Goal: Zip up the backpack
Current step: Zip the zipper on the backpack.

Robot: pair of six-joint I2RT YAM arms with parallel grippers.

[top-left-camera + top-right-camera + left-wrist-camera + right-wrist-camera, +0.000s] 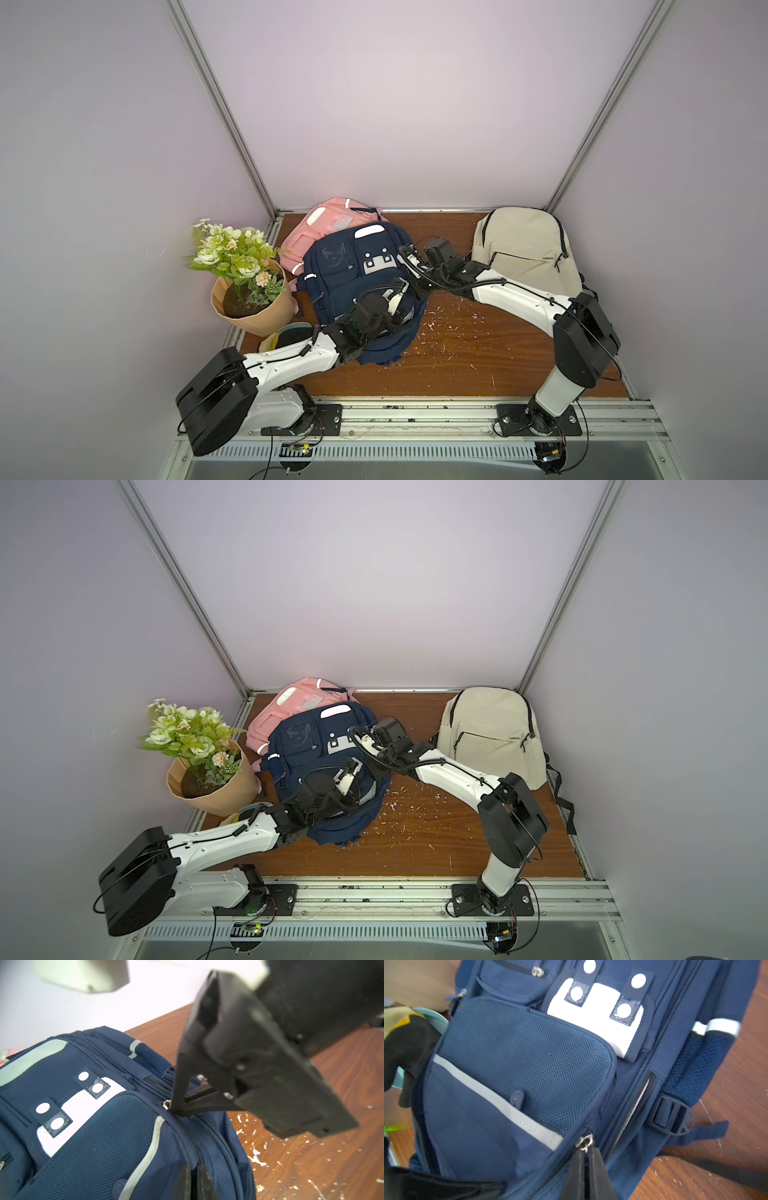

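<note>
On the counter (478, 353), left of centre, we see the navy backpack (345, 266) lying face up, overlapping a pink backpack (328, 224) at its 11 o'clock. It has mesh pockets, grey trim and a white patch. Our right claw (586, 1154) pinches its silver zipper pull (584, 1142); our left claw (193, 1176) is pressed together on fabric beside the zipper track.

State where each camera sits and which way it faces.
Top views: high at the front, looking down on navy backpack; left arm, right arm show.
Left wrist: on left arm, facing backpack; left pincer and right pincer show.
Right wrist: on right arm, facing zipper pull; right pincer shows.
Shared: both wrists see the pull.
</note>
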